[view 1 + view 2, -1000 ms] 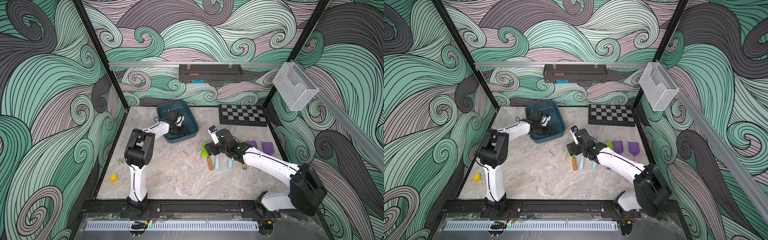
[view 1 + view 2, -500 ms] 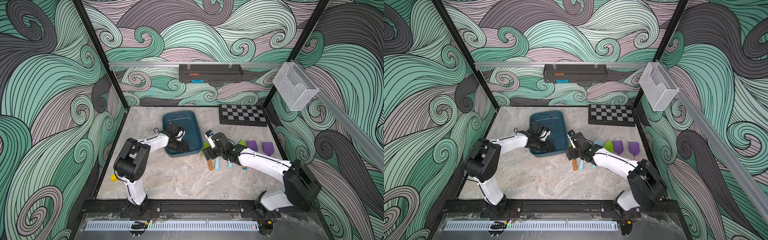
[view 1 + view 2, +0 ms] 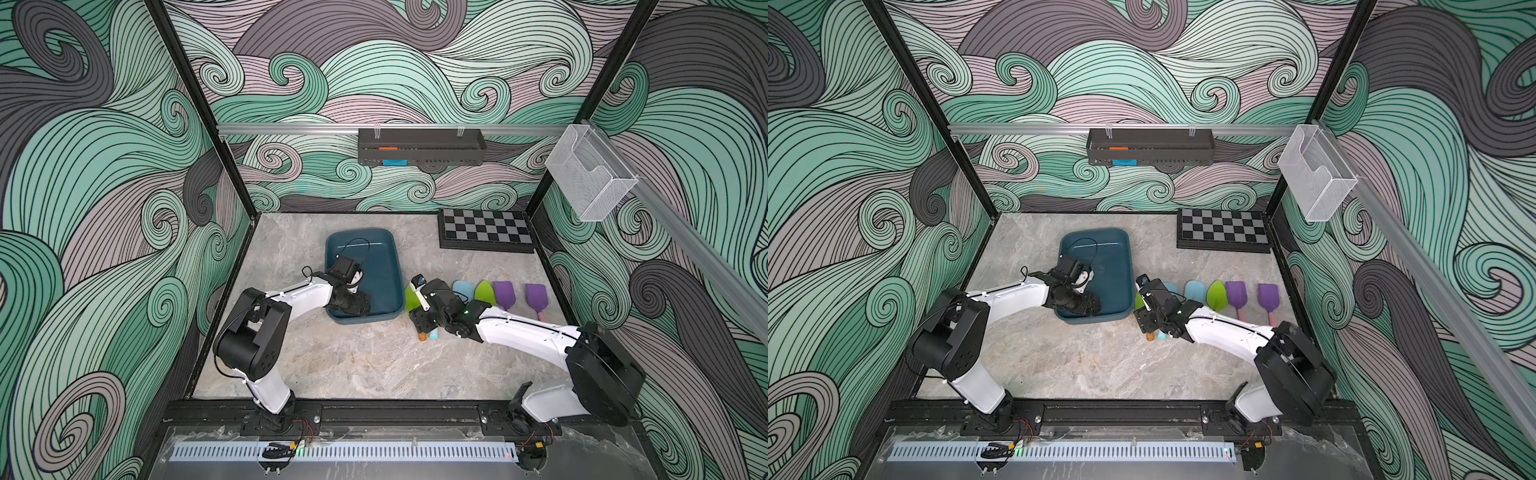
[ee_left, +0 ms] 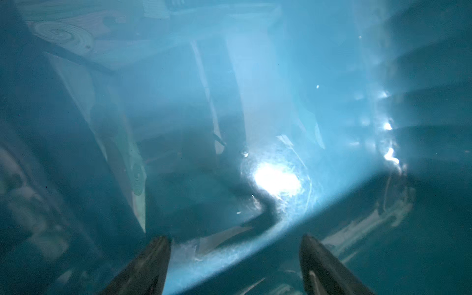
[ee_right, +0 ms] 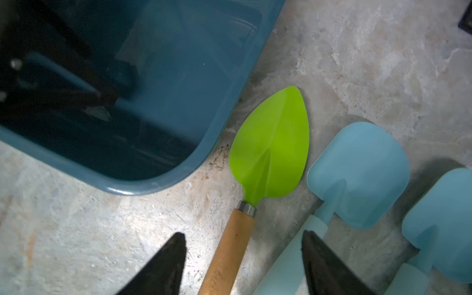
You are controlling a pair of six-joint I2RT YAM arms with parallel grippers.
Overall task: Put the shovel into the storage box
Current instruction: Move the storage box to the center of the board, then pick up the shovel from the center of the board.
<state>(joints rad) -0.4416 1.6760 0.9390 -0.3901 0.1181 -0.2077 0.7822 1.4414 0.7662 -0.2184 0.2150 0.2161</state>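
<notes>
At centre, storage box dragged nearer, left gripper wide; right gripper narrows over green shovel, seemingly not yet gripping.

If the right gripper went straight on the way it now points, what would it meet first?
Most likely the wooden handle of the green shovel, which lies between the open fingers of the right gripper. The depth is unclear.
</notes>
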